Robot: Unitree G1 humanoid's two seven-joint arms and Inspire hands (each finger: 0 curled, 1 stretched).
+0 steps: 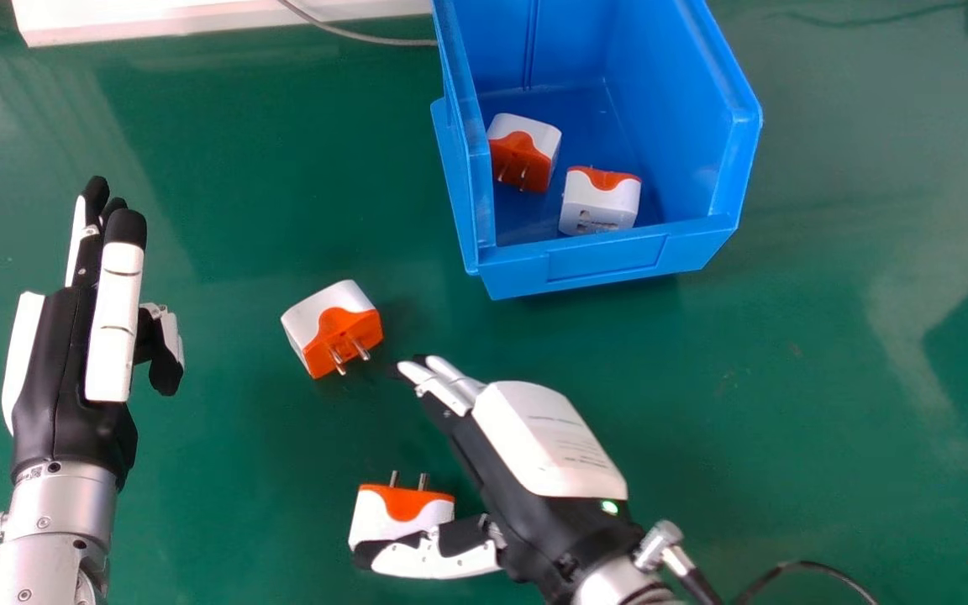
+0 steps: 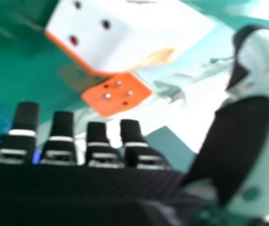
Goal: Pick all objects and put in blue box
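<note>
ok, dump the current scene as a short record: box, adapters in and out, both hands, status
box: blue box, far side
in_box: left adapter; right adapter
on_table: far adapter, prongs facing robot; near adapter, prongs pointing away
right_hand: right hand, fingers straight, thumb overlapping near adapter in head view; contact unclear
left_hand: left hand, fingers straight, head view's left
status: two in, two out

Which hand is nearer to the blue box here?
Right. The right hand is on the near side of the blue box, a short gap from it; the left hand is off to the box's left, across more table.
</note>
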